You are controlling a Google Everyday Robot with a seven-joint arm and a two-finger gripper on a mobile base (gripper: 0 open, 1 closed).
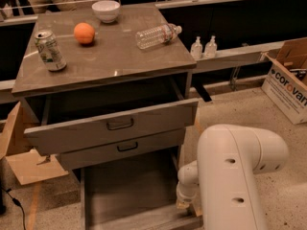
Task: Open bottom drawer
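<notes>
The bottom drawer (127,193) of the grey cabinet is pulled far out, and its deep grey tray lies open toward me. Its slim front panel (144,222) is at the lower edge of the view, and its handle is hidden. My gripper (184,204) is low at the drawer's front right corner, mostly hidden behind my white arm (235,176). The medium-fronted middle drawer (120,148) is closed. The tall-fronted top drawer (112,124) is out.
On the cabinet top (110,51) are a drink can (49,50), an orange (84,33), a white bowl (106,10) and a lying plastic bottle (157,35). A cardboard box (290,80) stands at the right and flat cardboard (19,157) at the left. Two small bottles (203,47) stand on a ledge.
</notes>
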